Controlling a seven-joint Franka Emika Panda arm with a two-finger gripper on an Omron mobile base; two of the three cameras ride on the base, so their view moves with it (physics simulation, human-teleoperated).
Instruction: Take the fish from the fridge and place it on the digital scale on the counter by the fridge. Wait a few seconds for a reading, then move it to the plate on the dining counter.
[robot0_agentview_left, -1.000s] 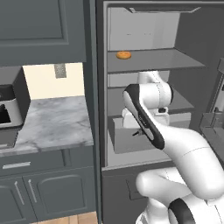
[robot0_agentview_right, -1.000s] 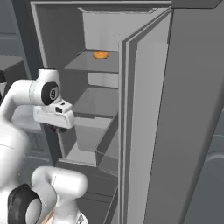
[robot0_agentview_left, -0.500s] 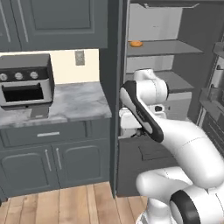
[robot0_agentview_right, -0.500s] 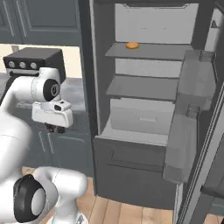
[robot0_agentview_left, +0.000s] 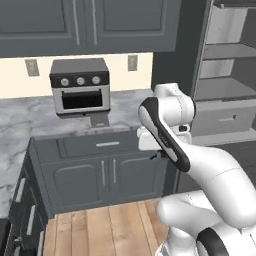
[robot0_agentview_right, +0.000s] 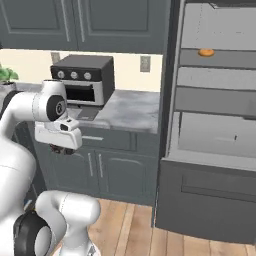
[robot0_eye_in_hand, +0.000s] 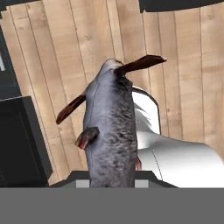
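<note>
Presently the fingers (robot0_eye_in_hand: 113, 181) are closed tight on the fish (robot0_eye_in_hand: 111, 135), which hangs grey and brown-finned from the hand above the wooden floor (robot0_eye_in_hand: 65, 48), in front of the desk (robot0_agentview_left: 30, 117). The digital scale (robot0_agentview_left: 100, 120) lies on the desk just before the toaster oven (robot0_agentview_left: 80, 85). The fridge (robot0_agentview_right: 215, 125) stands open, an orange item (robot0_agentview_right: 206, 52), possibly fruit, on an upper shelf.
</note>
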